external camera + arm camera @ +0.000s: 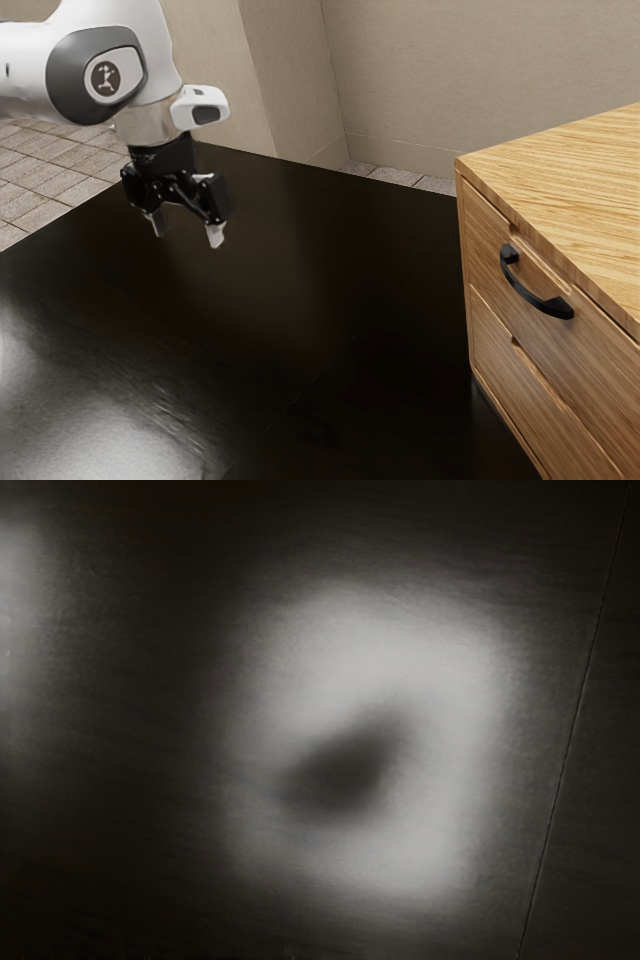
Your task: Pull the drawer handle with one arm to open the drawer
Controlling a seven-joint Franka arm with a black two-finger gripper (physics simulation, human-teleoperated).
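Note:
A wooden cabinet (570, 200) stands at the exterior view's right, with two drawers in its front. The upper drawer (590, 345) carries a black curved handle (533, 285) and looks flush with the cabinet front. My black gripper (187, 232) hangs above the dark table at the exterior view's left, far from the handle. Its fingers point down, stand apart and hold nothing. The wrist view looks down on the glossy black table (130, 810) with a pale reflection (400, 690) on it.
The black table (300, 330) stretches between my hand and the cabinet. A lower drawer (530, 400) without a visible handle sits under the upper one. Beige walls and a tiled floor (50, 180) lie behind.

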